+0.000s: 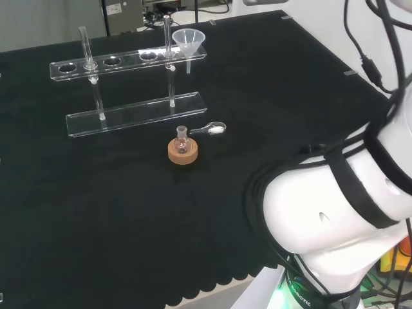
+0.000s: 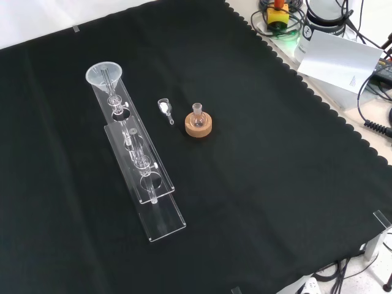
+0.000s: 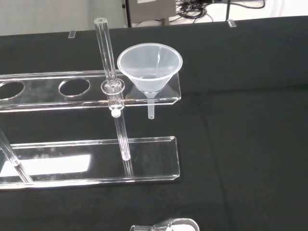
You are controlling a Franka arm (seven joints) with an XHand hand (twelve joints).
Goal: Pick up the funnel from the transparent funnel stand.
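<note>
Black cloth bench, clear plastic cone funnel (image 3: 150,66) sits in the transparent funnel stand (image 3: 72,90); can't tell the hand's state, I'd lift straight up.

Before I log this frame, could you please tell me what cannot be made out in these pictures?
- Stand: the wrist view's edge cuts off its far end.
- Flask on the cork ring: too small in the head and front views to tell what it holds; the wrist view's edge crops it.
- Spoon: too small to identify its white contents.
- Funnel: its spout tip is faint against the cloth in the head view.
</note>
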